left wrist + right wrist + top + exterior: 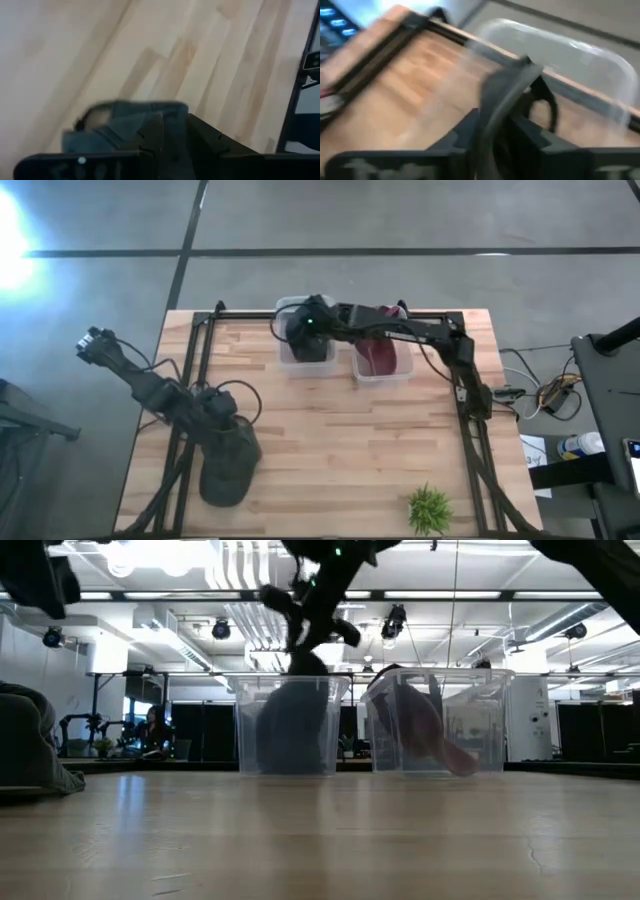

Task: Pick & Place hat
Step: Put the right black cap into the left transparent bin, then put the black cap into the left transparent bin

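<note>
Two clear bins stand at the table's far edge. The right bin (382,370) holds a maroon hat (420,725). My right gripper (312,325) reaches over the left bin (290,365) and is shut on a dark grey hat (290,730), which hangs down into that bin. My left gripper (228,445) is at the near-left of the table. It is part open above another dark grey hat (225,478), which also shows at the left edge of the low view as a grey hat (25,745). My left gripper (175,120) is over the grey hat with nothing between its two fingers, coming slanting down from the table's left. The hat lies on the table. My right gripper (495,117) pinches a thin edge of the dark hat (507,90) between its fingers from above. The hat hangs below the fingers inside the left bin's walls (560,45).
A small green plant (430,508) stands at the near-right corner. Black frame rails (470,430) run along the table's left, right and far sides. Cables and gear (555,395) lie beyond the right edge. Bare wood (350,450) fills the middle.
</note>
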Robot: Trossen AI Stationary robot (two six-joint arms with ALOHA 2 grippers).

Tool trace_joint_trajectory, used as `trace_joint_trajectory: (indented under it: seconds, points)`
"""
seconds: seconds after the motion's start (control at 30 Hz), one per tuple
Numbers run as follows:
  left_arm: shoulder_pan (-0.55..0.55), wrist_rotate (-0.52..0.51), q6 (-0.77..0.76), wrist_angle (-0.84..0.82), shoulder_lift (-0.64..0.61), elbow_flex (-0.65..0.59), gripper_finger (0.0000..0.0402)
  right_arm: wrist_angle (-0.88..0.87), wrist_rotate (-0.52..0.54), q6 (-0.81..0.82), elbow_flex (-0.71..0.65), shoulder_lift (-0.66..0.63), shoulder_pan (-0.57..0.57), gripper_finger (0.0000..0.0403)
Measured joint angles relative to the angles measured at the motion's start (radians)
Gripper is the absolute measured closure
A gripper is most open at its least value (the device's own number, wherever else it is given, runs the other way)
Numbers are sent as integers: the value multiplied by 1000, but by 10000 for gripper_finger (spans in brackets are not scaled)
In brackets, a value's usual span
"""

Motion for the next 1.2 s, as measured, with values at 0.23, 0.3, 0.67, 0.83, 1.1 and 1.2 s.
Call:
trace_joint_trajectory:
  seconds: [0.23,0.3,0.67,0.83,1.1,1.2]
  points:
    - [-67,12,-227,-22,57,-11,326,-5,-28,-291,99,-55,76,199]
    - [-106,12,-319,-45,92,-6,326,-51,-55,-403,107,-101,118,177]
    - [-207,85,-632,53,388,-100,326,-350,-61,-304,-103,-272,355,153]
    - [-156,19,-626,445,489,-204,326,-295,-141,-120,-284,-283,413,161]
    - [-20,-404,-559,936,525,-255,326,179,-246,175,-660,-292,519,165]
    - [7,-449,-447,996,481,-209,326,349,-253,277,-778,-292,539,166]
